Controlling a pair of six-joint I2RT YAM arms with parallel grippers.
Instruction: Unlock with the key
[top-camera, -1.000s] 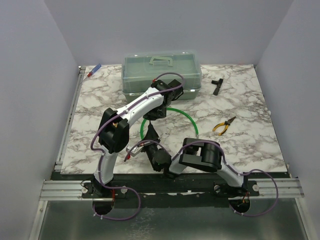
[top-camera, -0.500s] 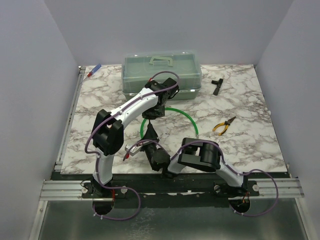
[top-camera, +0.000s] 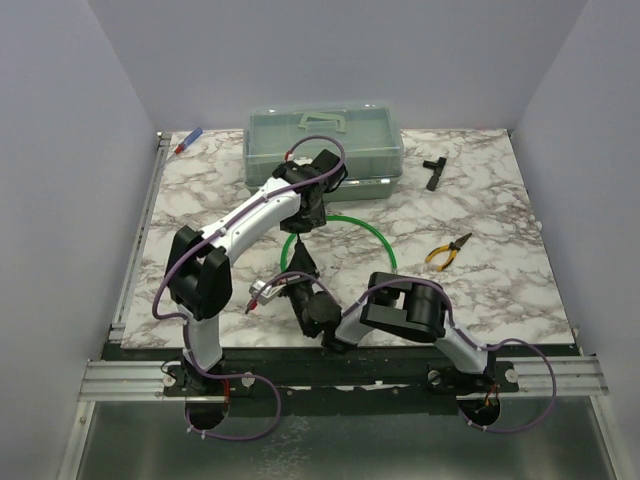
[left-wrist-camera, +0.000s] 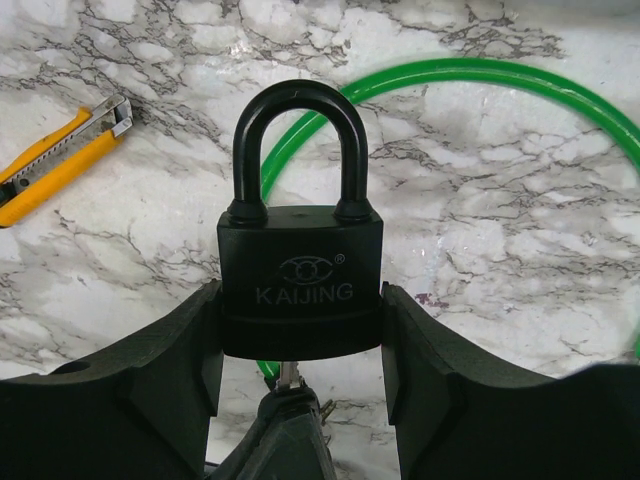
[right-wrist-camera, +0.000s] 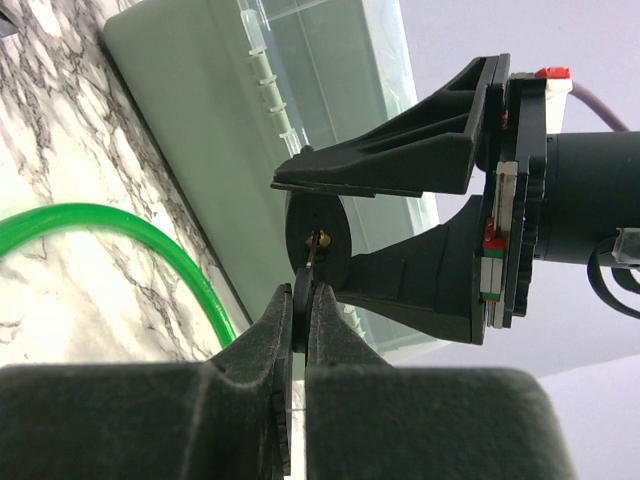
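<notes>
The key (left-wrist-camera: 288, 375) is very small: a thin silver blade, with a flat black head that the right wrist view shows edge-on. The right gripper (right-wrist-camera: 300, 310) has its jaws pressed together on that head. The blade points up to the brass keyhole in the underside of the black padlock (left-wrist-camera: 300, 290); how deep it sits I cannot tell. The left gripper (left-wrist-camera: 300, 345) has its jaws clamped on the two sides of the padlock body, which carries the word KAIJING, with the shackle closed.

All this hangs above the middle of the white marble-patterned table (top-camera: 200, 200), over a green hose loop (top-camera: 380, 235). A clear plastic box (top-camera: 325, 140) stands at the far edge, yellow-handled pliers (top-camera: 447, 252) lie toward the right edge, and a black T-shaped tool (top-camera: 434, 170) lies near the far right corner. Plain pale walls enclose the table.
</notes>
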